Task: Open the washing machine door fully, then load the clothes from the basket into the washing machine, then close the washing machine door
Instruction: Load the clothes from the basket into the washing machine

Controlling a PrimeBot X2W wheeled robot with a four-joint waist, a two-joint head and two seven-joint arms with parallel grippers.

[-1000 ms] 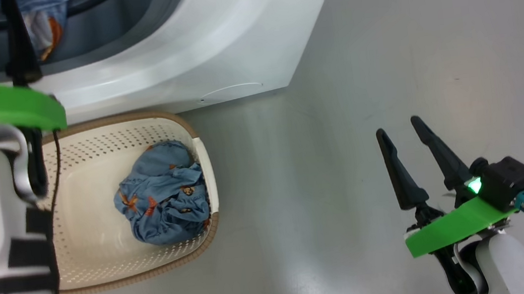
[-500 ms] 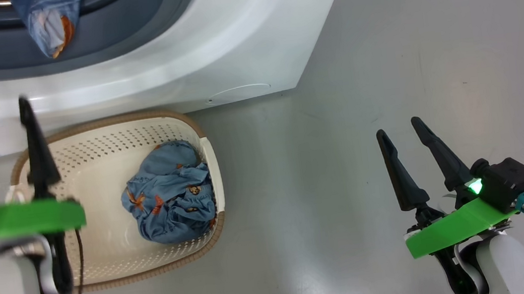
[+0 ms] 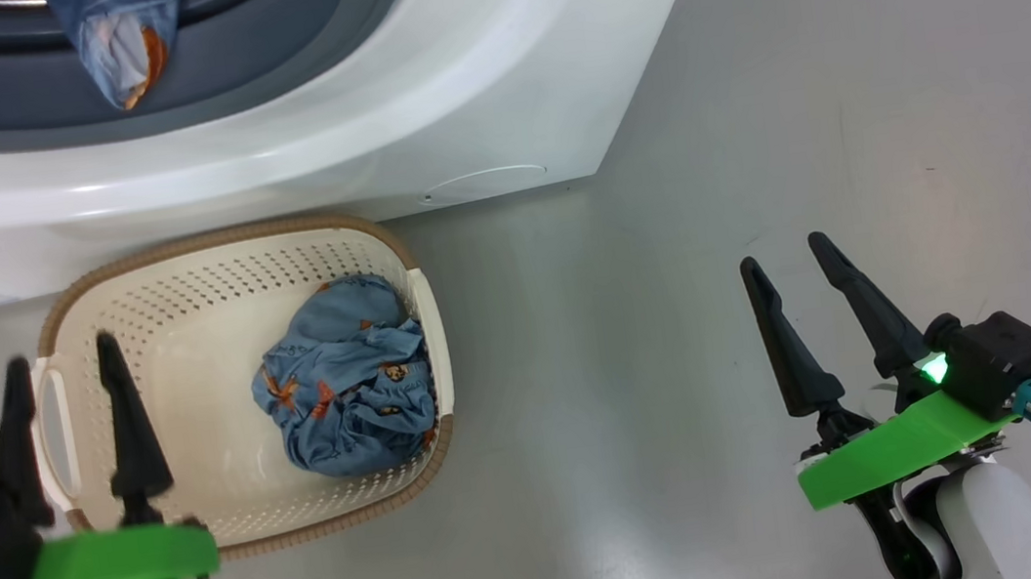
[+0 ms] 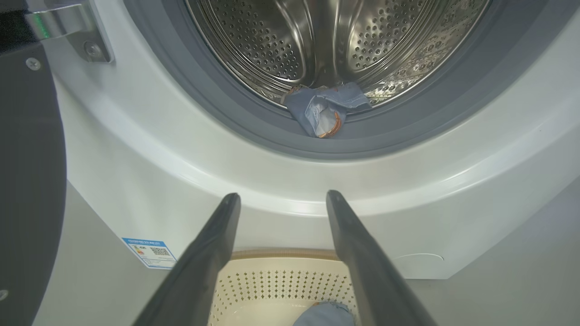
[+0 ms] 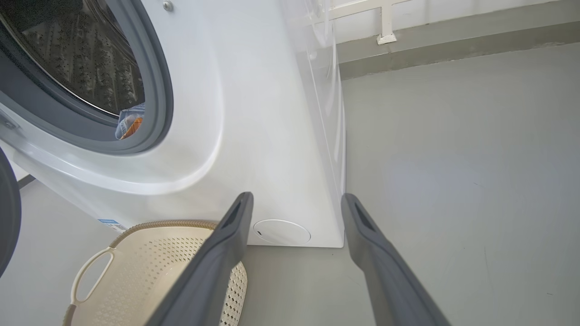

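The washing machine [image 3: 452,91] stands open, and a blue garment [image 3: 116,43] hangs over its grey gasket. The left wrist view has that garment [image 4: 324,111] at the lip of the steel drum [image 4: 281,40], with the washing machine door [image 4: 27,181] swung out at the left. On the floor in front sits the basket [image 3: 226,256], holding a bundle of blue clothes [image 3: 351,388] at its right end. My left gripper [image 3: 59,355] is open over the basket's left handle, holding nothing. My right gripper [image 3: 782,252] is open above bare floor to the right.
Grey floor [image 3: 669,261] stretches to the right of the basket and machine. A blue label sticker [image 4: 149,252] marks the machine's lower front. The right wrist view shows the machine's side [image 5: 317,136], the basket [image 5: 149,262] and a wall base behind.
My left gripper has pulled back from the machine's opening down to the basket's left end, empty. The blue garment stays draped on the gasket. The right arm has not moved.
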